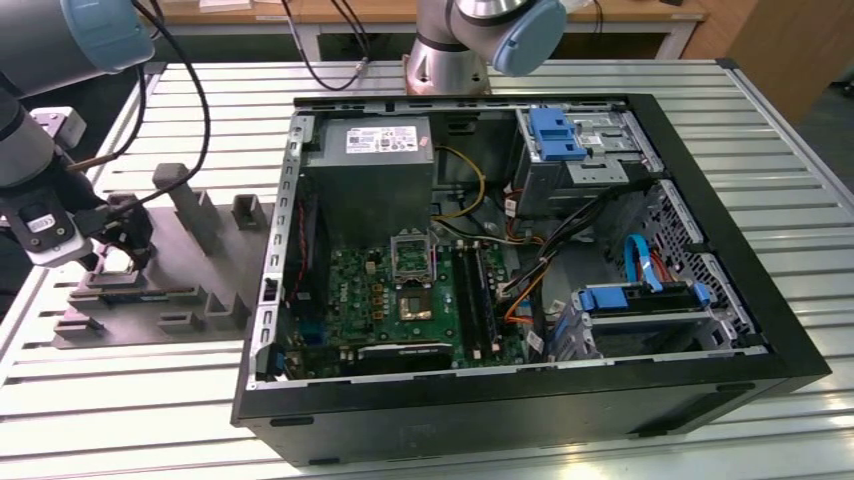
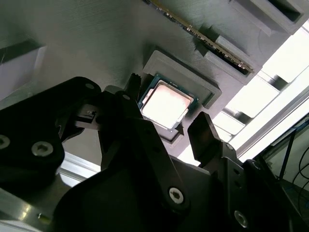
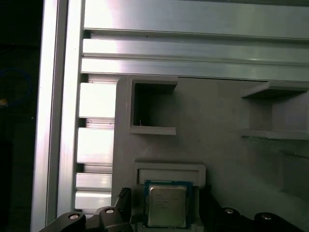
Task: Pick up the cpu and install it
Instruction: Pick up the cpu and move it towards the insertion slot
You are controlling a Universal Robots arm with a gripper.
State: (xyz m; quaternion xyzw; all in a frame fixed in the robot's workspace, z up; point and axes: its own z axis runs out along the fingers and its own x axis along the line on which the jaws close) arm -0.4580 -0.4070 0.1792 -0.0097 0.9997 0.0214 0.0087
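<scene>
End effector [image 2: 167,101] fingers apart astride cpu [image 2: 165,105], slim edge gaps.

Place: a robotics lab or workshop.
Surface: slotted aluminium surface [image 1: 120,400], bare at the exterior view's lower left.
Arms: one industrial arm base [image 1: 447,60] bolted at upper centre; another arm [image 1: 80,35] in the upper left.
Workpiece: open computer case [image 1: 534,405] in the centre, motherboard [image 1: 367,290] bared.
Fixture: grey moulded tray [image 1: 180,300], centre left.
Background: wooden desk [image 1: 641,12] along the top edge.
</scene>
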